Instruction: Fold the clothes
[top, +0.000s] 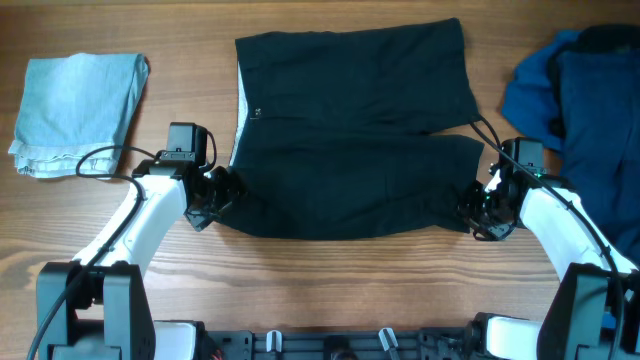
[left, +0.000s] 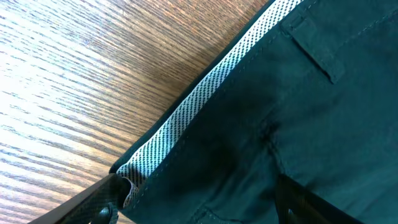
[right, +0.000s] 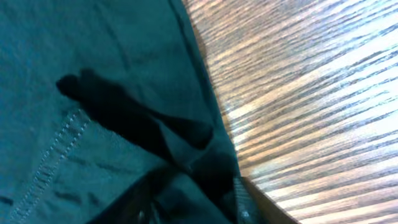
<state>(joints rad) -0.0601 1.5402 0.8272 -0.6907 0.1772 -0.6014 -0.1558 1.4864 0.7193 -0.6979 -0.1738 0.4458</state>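
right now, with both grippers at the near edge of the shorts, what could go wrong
The left gripper sits at the very corner of the shorts, by the whitish lining; it may catch one layer only or slip. The right gripper works close to the deep blue heap and could snag it.

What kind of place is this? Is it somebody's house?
Probably not a house: it looks like a robot workbench for folding laundry. A white left arm and right arm reach over a wooden table with black shorts, a pale blue folded cloth and a deep blue garment heap.
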